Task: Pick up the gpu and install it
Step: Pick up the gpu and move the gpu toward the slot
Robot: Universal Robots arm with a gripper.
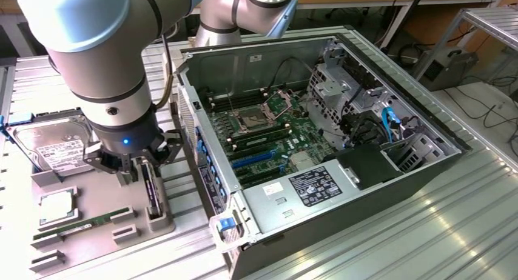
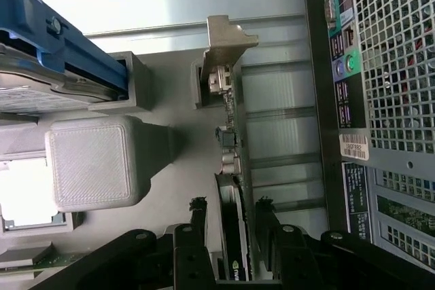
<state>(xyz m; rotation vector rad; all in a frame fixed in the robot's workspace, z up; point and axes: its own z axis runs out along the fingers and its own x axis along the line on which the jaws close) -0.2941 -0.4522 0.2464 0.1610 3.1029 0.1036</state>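
So my tool is open, and it's down over the gpu, which stands on edge in a slot of the grey holder just beside the computer case, on the side with the port panel. In the wrist view the fingers sit either side of the card, and I'd say there's a sliver of gap, so nothing is clamped. My worries: if I close off-centre the card could tilt in its slot and jam on the way up. A grip that only catches the thin top edge could slip. The silver bracket, at the card's end away from the tool, could also snag on the holder's post. As for writing, there's a little green mark on the card's edge I can't make out. The white label on the hard drive, further from the case, and the power supply label inside the case are both too small to read.
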